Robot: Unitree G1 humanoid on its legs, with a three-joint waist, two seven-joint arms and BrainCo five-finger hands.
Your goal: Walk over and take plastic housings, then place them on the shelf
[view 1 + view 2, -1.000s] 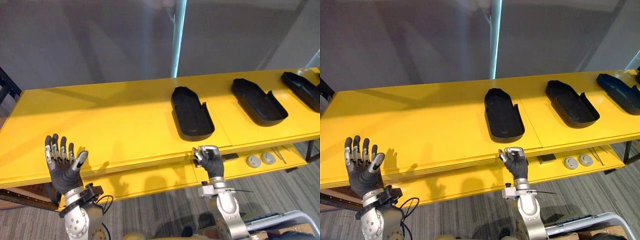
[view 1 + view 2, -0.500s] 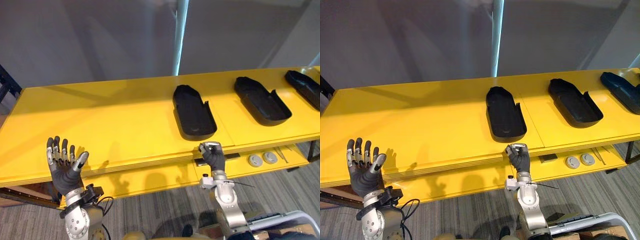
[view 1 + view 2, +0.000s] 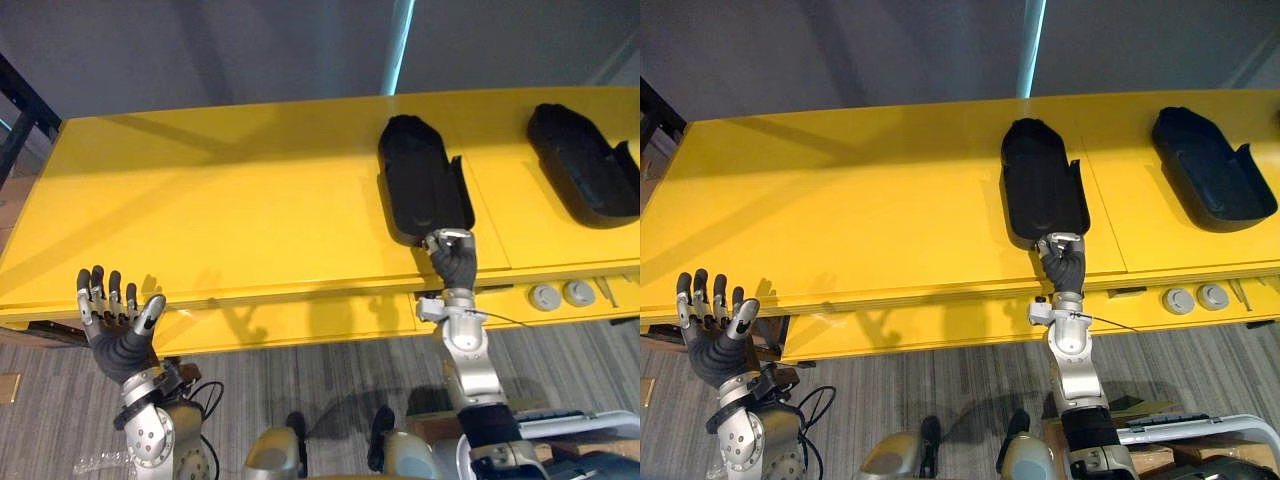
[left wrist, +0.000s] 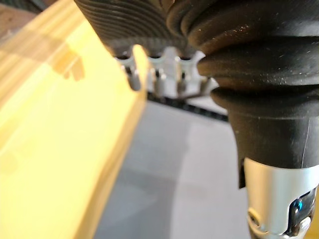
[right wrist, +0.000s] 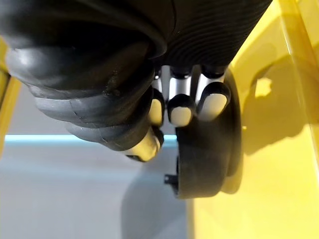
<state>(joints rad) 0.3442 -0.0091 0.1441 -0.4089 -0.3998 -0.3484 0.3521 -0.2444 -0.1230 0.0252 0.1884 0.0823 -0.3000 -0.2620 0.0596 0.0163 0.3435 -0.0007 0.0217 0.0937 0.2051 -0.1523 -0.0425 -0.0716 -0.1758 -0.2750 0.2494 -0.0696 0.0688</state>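
The right hand is at the front edge of the desk, its fingers curled above and short of the near end of a black housing and its thumb drawn in beside them, so it is closed on nothing. The housing lies open side up on the desk, lengthwise from front to back, with its near end set back from the front edge. A second black housing lies well apart towards the desk's right end. Under the front edge a lower shelf carries two round grey discs side by side near its right end. The left hand is raised before the desk's front left corner, fingers straight and spread, holding nothing.
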